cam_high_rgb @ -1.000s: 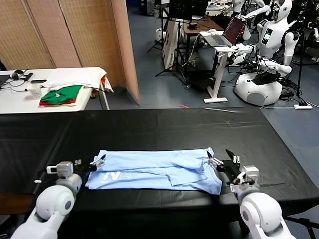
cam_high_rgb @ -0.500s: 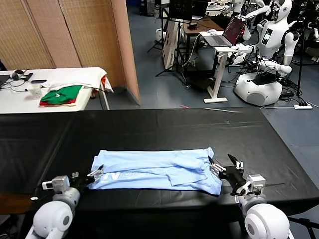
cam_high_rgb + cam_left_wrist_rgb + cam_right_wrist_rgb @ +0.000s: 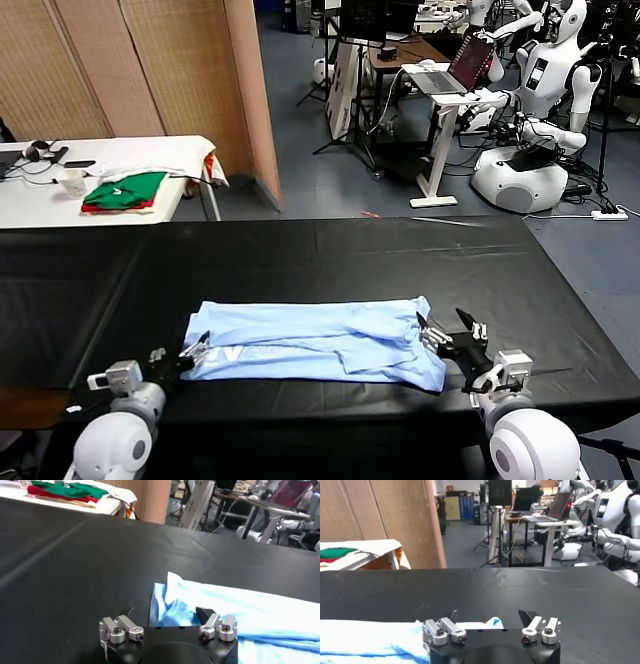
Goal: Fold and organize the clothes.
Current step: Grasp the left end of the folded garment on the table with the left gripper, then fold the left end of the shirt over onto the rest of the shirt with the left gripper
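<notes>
As it lies flat, one T-shirt (image 3: 315, 341), two tools

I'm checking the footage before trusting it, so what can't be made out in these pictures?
- Left gripper: the part of the T-shirt below it; in the left wrist view its own body covers that.
- Shirt lettering: head view, partly folded under and too small to read.
- Right gripper: right wrist view, its body hides the shirt edge below.

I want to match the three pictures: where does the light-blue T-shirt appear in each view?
Head view: T-shirt on the black table, between both grippers.
Left wrist view: its end, near the camera.
Right wrist view: its other end.
Shared landmark: green folded garment.
</notes>
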